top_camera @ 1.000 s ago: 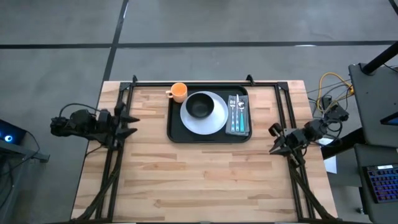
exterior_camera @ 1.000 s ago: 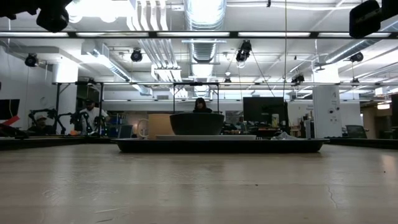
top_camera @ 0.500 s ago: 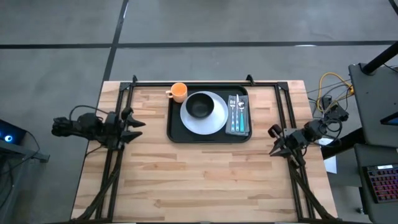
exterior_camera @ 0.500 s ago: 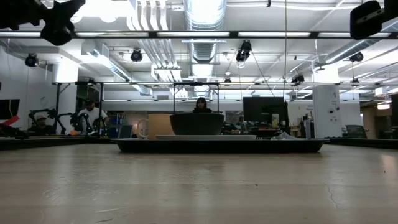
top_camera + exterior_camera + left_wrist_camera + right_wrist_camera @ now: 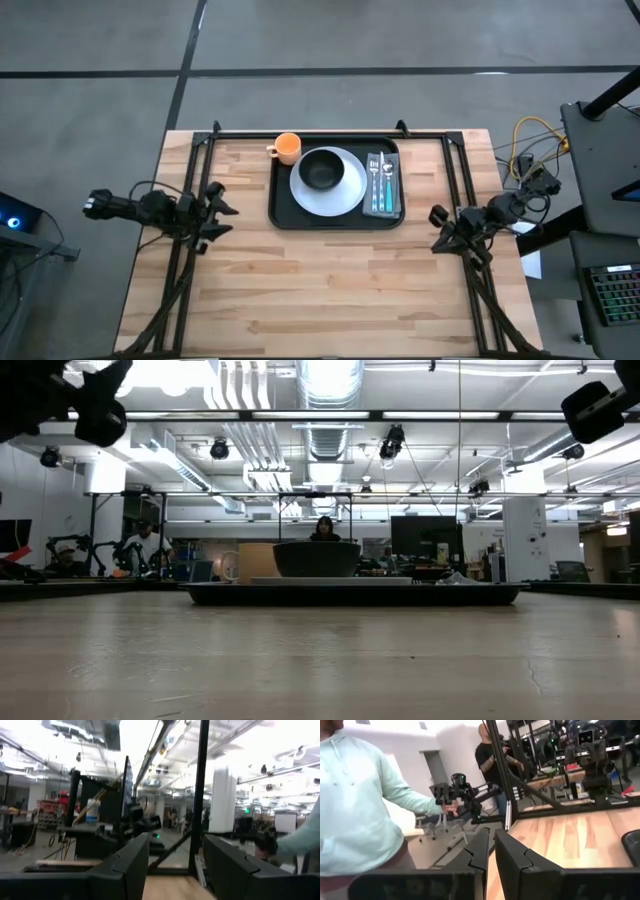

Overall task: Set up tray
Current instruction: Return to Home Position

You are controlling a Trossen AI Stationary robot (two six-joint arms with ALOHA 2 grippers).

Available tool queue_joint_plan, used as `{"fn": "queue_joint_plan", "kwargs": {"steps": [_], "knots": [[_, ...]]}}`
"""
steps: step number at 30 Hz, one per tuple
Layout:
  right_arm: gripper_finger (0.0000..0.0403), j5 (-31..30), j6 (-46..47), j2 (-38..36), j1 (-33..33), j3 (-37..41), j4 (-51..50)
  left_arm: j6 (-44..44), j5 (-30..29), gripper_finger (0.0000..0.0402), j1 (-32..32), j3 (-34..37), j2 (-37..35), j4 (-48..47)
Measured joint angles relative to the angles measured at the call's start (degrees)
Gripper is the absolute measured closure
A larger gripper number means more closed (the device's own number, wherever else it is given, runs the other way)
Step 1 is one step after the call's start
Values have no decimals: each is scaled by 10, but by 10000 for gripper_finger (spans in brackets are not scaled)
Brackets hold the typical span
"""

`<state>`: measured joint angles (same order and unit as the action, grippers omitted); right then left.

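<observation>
The black tray [image 5: 284, 212] lies flat on the far middle of the wooden table, and in the low view the tray [image 5: 350, 594] shows as a low dark band. On it rest a white plate [image 5: 345, 196] with a black bowl [image 5: 320, 170], and cutlery on a grey napkin [image 5: 383, 186] at its right side. An orange cup [image 5: 288, 148] stands at the tray's far left corner. My left gripper [image 5: 222, 208] [image 5: 175, 845] hovers open at the table's left edge, apart from the tray. My right gripper [image 5: 436, 228] [image 5: 492, 845] hovers shut at the right edge.
Black frame rails [image 5: 183, 260] run along the table's left, right and far edges. Bare wood [image 5: 320, 290] spreads over the near half. A person in a pale green hoodie [image 5: 355, 805] and another in black [image 5: 490, 755] stand beyond the table.
My left gripper has swung toward the table's near edge and a little toward the tray, and shows lower in the low view. My right gripper has tipped and dipped slightly. The tray and its load have kept still.
</observation>
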<state>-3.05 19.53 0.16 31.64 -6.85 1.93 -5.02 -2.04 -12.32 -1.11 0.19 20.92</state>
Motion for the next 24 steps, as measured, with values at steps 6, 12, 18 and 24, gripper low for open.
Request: {"fn": "queue_joint_plan", "kwargs": {"steps": [6,12,18,24], "knots": [[381,0,12,3,0,0,-40,1,5,234,0,5,0,-17],[381,0,-51,7,0,0,-46,0,11,234,0,5,0,-69],[381,-1,-101,6,0,4,-50,-15,35,234,0,5,0,-134],[381,-1,-104,6,0,5,-68,-33,53,234,0,5,0,-196]]}}
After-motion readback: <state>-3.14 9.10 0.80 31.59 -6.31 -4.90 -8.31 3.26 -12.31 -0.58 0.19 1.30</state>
